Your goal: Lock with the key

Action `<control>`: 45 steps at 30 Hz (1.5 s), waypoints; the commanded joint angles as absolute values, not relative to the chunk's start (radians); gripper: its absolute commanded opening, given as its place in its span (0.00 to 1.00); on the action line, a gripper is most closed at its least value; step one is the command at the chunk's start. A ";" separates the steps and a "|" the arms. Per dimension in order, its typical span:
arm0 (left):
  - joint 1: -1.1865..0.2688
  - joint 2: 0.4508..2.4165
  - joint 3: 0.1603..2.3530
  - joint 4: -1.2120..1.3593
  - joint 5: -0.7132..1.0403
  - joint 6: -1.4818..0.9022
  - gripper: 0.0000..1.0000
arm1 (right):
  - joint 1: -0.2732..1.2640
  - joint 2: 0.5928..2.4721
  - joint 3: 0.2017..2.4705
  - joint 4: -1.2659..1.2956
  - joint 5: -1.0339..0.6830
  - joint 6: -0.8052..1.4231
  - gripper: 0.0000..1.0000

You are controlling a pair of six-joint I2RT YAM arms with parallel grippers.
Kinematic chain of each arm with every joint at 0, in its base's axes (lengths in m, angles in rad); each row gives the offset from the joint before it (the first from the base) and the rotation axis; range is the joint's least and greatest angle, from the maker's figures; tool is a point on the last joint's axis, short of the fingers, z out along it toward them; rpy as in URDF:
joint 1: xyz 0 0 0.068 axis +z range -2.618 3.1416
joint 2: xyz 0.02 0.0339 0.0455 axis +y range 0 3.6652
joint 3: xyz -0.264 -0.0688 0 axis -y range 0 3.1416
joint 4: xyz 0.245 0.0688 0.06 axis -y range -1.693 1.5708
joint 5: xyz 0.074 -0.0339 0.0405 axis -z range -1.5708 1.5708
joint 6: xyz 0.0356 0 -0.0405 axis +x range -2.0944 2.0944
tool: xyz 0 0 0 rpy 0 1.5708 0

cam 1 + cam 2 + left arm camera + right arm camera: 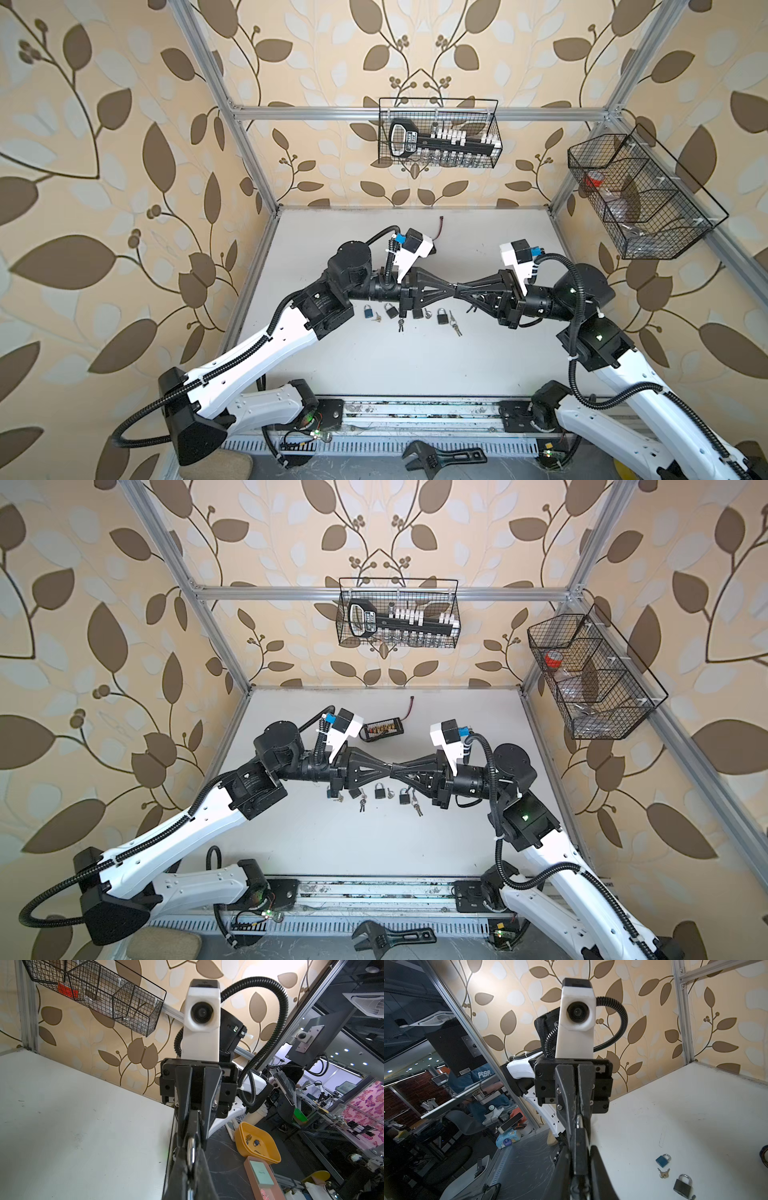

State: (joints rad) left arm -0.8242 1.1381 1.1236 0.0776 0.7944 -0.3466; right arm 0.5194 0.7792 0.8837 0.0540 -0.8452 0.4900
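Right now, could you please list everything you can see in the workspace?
padlocks: four, one blue and three black, in a row across the middle of the table
key sets: four, silvery, beside the padlocks
connector board: one, black with a red lead, back of the table
wire baskets: two, black, on the frame at back and right
wrench: one, black, in front of the table
left hand: one, black, shut on a small metal piece
right hand: one, black, shut on a dark item too hidden to name, tip to tip with the left hand
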 commanded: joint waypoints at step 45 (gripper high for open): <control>-0.842 1.003 1.071 0.012 0.697 -0.289 0.00 | 0.546 0.750 0.925 -0.072 -0.820 0.341 0.00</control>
State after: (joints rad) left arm -0.8375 1.0115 1.0496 -0.0280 0.6746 -0.2977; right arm 0.5442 0.7555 0.8867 -0.0723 -0.8234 0.3538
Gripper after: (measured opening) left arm 0.056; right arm 0.136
